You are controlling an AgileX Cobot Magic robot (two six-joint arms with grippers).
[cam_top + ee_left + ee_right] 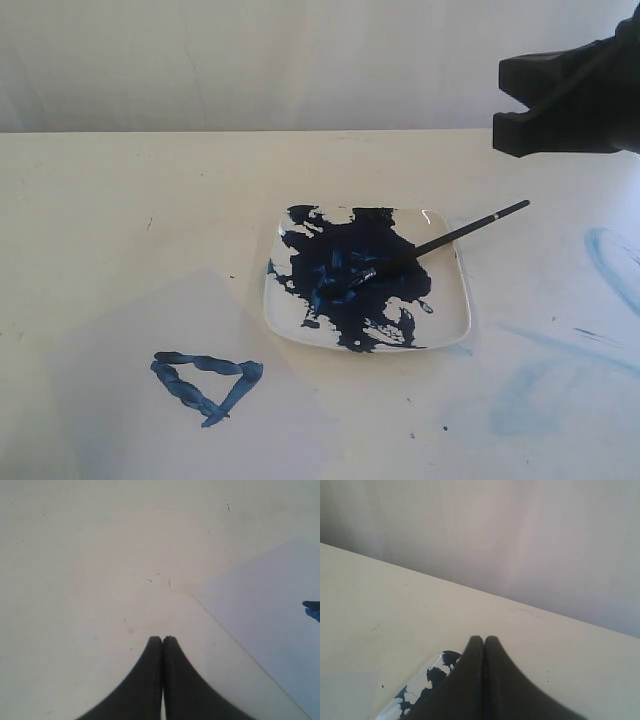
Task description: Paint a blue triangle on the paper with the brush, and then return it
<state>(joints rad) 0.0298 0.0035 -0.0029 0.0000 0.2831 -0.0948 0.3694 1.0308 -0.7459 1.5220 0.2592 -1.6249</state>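
Observation:
The brush (460,232) lies untouched, its bristles in the dark paint blotch on the white plate (450,320) and its black handle sticking out past the plate's right rim. The blue triangle (185,390) sits on the paper (200,320), left of and nearer than the plate. My right gripper (500,105) hangs high above the table at the far right, shut and empty (480,639), with the plate well below it and to its left. Outside the exterior view, my left gripper (162,638) is shut over bare table next to a corner of the paper (270,610).
Pale blue smears (610,255) mark the cream table to the right of the plate, with more (525,395) nearer the front. A plain wall stands behind the table's far edge (300,130).

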